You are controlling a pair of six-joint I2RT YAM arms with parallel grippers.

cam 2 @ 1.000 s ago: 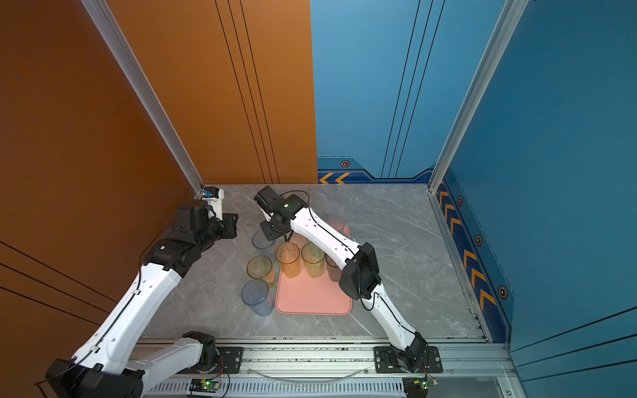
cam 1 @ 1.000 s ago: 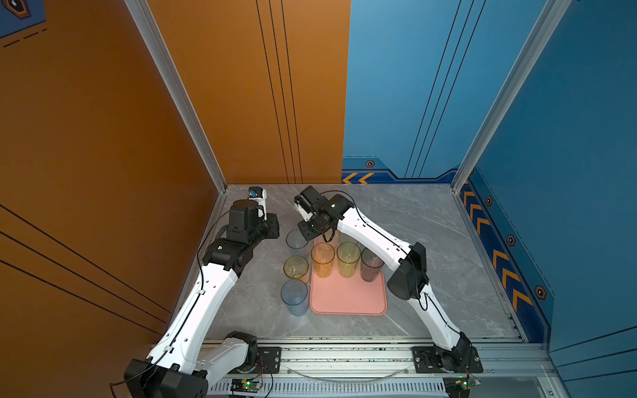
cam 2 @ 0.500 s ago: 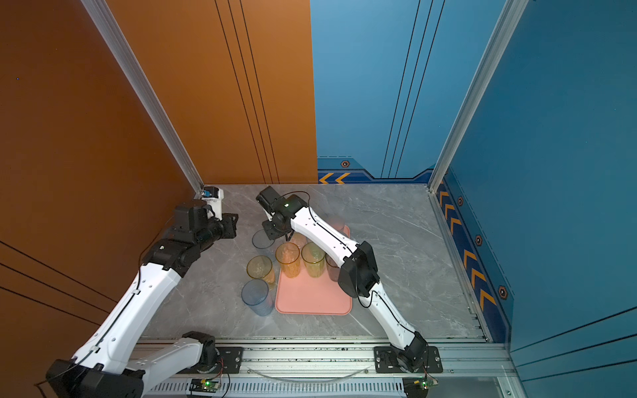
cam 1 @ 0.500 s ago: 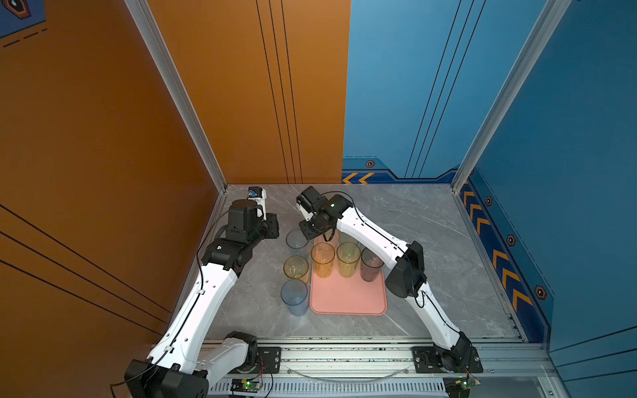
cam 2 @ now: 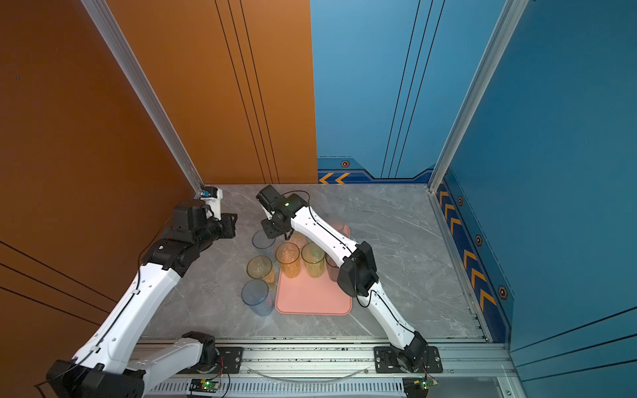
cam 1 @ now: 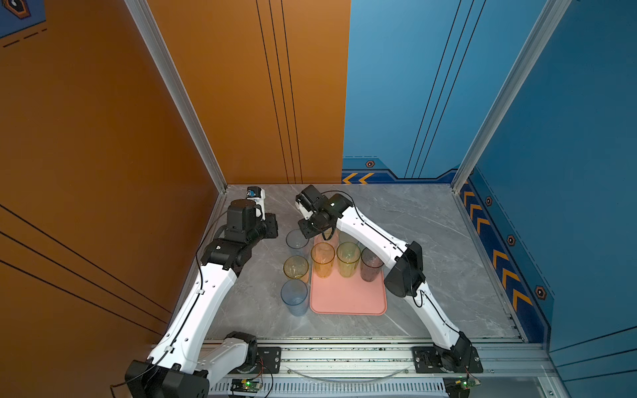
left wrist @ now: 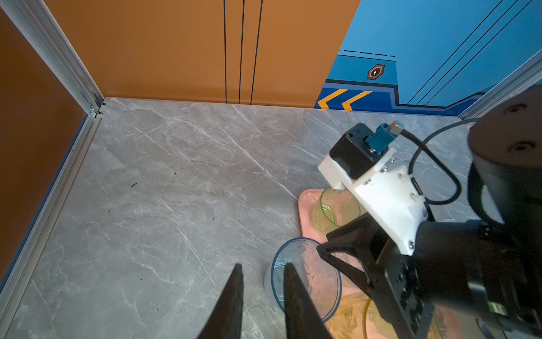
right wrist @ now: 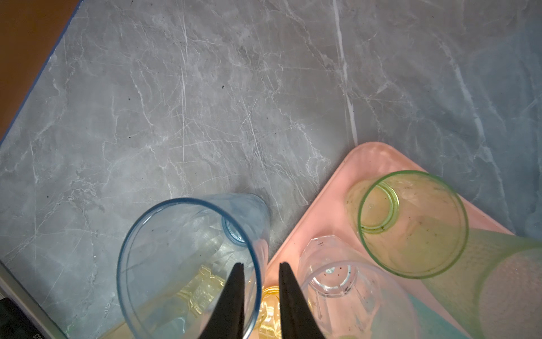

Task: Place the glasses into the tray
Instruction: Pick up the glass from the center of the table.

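Note:
The salmon-pink tray (cam 1: pixel 348 296) holds an amber glass (cam 1: pixel 323 258), a yellow-green glass (cam 1: pixel 348 256) and a dark pinkish glass (cam 1: pixel 371 263). At its far end stand a green glass (right wrist: pixel 410 223) and a clear glass (right wrist: pixel 346 281). Just off its left edge stand a blue-rimmed glass (cam 1: pixel 297 238), a yellow glass (cam 1: pixel 295 267) and a blue glass (cam 1: pixel 294 294). My right gripper (right wrist: pixel 259 281) straddles the blue-rimmed glass's (right wrist: pixel 187 258) rim, one finger inside and one outside, with a narrow gap still showing. My left gripper (left wrist: pixel 262 293) hovers beside that glass (left wrist: pixel 308 278), narrowly open and holding nothing.
The right arm's forearm reaches over the tray's (cam 2: pixel 312 299) far half and hides some glasses there. Orange wall panels close off the left and back left, blue ones the back right and right. Bare marble table (cam 1: pixel 431 241) lies right of the tray and behind it.
The right arm's elbow has shifted slightly to the left, and its fingers stay at the blue-rimmed glass. The left arm has not moved.

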